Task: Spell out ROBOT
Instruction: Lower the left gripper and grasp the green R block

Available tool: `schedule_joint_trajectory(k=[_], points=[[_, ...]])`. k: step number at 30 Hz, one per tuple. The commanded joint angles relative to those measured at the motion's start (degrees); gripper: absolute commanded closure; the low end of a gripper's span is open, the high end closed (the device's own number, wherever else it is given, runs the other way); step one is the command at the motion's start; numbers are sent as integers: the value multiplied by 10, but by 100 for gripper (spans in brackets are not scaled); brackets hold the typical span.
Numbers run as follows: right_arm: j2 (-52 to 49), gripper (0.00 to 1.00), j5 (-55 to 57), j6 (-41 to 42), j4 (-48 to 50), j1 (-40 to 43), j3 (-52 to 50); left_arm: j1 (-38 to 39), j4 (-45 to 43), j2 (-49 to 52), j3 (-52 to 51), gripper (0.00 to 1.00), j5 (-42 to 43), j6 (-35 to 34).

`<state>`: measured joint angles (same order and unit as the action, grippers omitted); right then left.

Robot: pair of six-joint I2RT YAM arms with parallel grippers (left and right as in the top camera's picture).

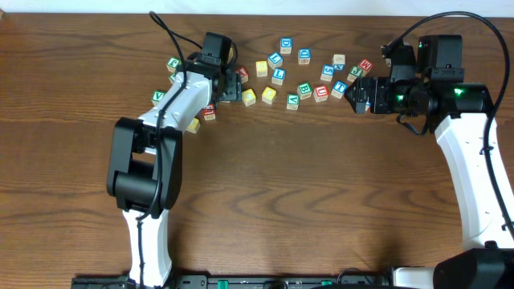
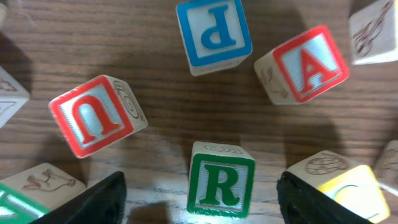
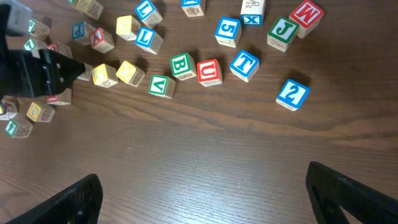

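Note:
The green-framed R cube [image 2: 221, 185] stands upright on the table between the fingers of my left gripper [image 2: 205, 204], which is open with a gap on each side of the cube. A yellow-faced cube [image 2: 348, 186] sits just behind the right finger [image 2: 311, 202]. In the overhead view the left gripper [image 1: 231, 84] is low over the left end of the cube cluster. The green B [image 3: 183, 66], the blue T [image 3: 244, 65] and two yellow cubes [image 3: 129, 73] lie farther along. My right gripper [image 3: 205, 193] hangs open over bare wood, right of the cluster [image 1: 359, 95].
Around the R lie a red U [image 2: 93, 115], a blue P [image 2: 214, 31] and a red A [image 2: 308, 62]. Several other letter and number cubes are scattered along the back of the table, among them a blue 2 [image 3: 291, 93] and a green V [image 3: 161, 86].

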<state>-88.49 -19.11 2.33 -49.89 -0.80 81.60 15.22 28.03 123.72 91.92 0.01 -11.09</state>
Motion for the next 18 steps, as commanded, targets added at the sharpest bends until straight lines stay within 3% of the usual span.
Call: schedule_joint_trajectory(k=[1,18], points=[[0,1,-3,-3,-1,7,12,1,-10,6,10,28,-7,15],[0,1,-3,-3,-1,7,12,1,-37,27,0,36,-7,25]])
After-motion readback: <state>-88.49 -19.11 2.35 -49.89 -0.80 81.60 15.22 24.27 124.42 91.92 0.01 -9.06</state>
